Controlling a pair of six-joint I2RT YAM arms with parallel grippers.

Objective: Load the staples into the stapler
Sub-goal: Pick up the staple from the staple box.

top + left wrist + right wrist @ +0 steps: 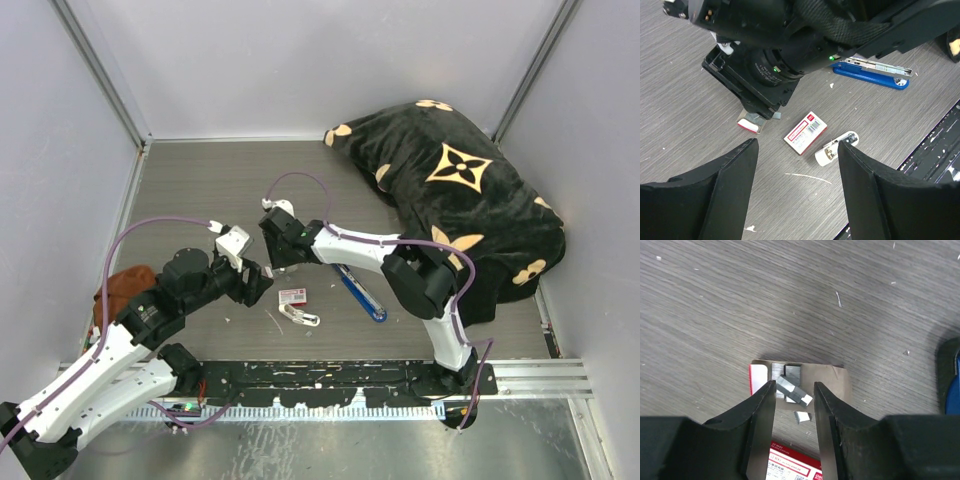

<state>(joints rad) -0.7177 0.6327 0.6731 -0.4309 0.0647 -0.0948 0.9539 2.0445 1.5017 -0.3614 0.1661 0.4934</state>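
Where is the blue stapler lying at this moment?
In the top view the stapler lies on the table just right of centre, right of the red-and-white box.

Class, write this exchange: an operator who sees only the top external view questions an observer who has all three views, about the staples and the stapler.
Operator: I can't spot the staples from above. The right arm covers that patch. Where are they?
Observer: The right wrist view shows the staples between the open fingers of the right end effector, partly over an opened cardboard tray.
Operator: From above the stapler is just a blue sliver. Any detail?
Observer: In the left wrist view the stapler lies flat, its silver channel visible alongside the blue body.
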